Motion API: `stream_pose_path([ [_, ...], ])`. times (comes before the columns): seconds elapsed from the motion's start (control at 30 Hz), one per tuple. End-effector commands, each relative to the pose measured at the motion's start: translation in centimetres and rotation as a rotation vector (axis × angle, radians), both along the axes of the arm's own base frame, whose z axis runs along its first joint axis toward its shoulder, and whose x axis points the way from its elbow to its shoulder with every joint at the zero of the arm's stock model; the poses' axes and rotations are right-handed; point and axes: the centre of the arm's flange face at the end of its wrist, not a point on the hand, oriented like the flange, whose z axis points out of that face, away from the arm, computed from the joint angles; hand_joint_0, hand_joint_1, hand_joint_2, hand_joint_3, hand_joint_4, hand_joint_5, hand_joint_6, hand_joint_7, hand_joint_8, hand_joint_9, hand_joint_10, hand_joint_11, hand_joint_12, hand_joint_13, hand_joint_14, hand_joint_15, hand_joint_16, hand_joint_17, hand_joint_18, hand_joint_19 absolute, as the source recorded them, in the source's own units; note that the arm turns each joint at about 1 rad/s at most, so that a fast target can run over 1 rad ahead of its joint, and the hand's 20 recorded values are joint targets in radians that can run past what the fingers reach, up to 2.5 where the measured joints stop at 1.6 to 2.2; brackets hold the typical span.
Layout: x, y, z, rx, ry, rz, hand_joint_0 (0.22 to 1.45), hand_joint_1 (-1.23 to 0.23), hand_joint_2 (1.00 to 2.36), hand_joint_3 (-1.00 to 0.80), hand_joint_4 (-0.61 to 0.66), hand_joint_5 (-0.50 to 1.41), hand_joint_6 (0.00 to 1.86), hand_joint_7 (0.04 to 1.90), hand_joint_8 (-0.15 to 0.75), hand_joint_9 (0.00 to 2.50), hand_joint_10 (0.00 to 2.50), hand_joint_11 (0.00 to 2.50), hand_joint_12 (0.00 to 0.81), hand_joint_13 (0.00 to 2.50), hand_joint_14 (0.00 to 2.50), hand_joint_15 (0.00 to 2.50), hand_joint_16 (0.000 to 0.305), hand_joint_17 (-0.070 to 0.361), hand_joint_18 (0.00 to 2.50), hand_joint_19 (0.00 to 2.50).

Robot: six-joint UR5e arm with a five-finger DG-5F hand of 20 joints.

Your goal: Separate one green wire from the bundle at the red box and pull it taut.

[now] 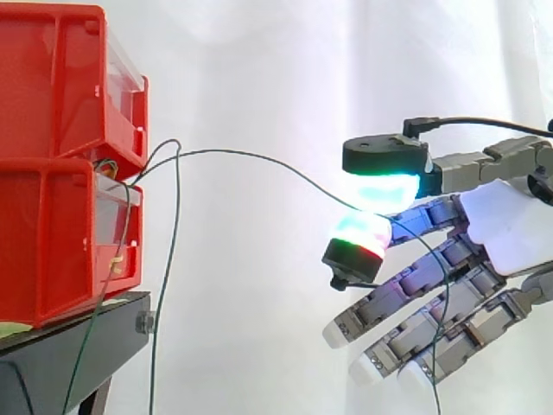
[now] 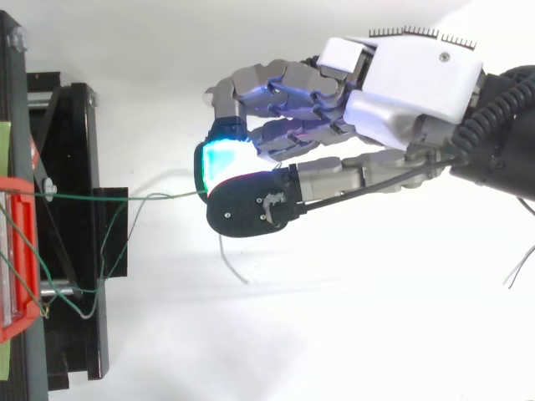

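Observation:
Two red boxes (image 1: 60,164) are stacked on a black stand (image 1: 78,346) at the left. Thin green wires come out of the gap between them near their front face. One green wire (image 1: 251,157) runs from the boxes rightward in a shallow arc to my hand (image 1: 501,216). The thumb pad and a glowing fingertip (image 1: 363,233) pinch that wire between them. Its free end trails down past the other fingers. In the top view the same wire (image 2: 150,198) stretches nearly straight from the stand to my hand (image 2: 401,83). Other green wires (image 1: 168,268) hang loose down the boxes' front.
A white curtain hangs behind everything. The black stand (image 2: 79,242) juts out at the left, with loose green wire loops (image 2: 71,301) draped over it. A thin pale wire end (image 2: 232,266) curls below the thumb in the top view.

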Motion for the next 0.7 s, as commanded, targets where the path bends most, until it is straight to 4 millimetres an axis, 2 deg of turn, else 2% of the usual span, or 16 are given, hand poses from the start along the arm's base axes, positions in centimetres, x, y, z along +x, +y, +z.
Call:
stream_pose_path([
  [0.0,0.02,0.00,0.08,-0.002,-0.001,0.000,0.61,-0.84,1.03,-0.02,-0.18,-0.13,0.80,1.43,0.219,0.21,0.00,0.00,0.397,0.45,0.00,0.10,0.056,0.127,0.53,0.13],
  [0.67,0.56,0.53,0.22,-0.004,-0.039,0.010,0.61,-0.83,1.03,0.08,-0.19,-0.13,0.84,1.39,0.263,0.41,0.00,0.06,0.416,0.57,0.01,0.18,0.059,0.133,0.62,0.18],
])
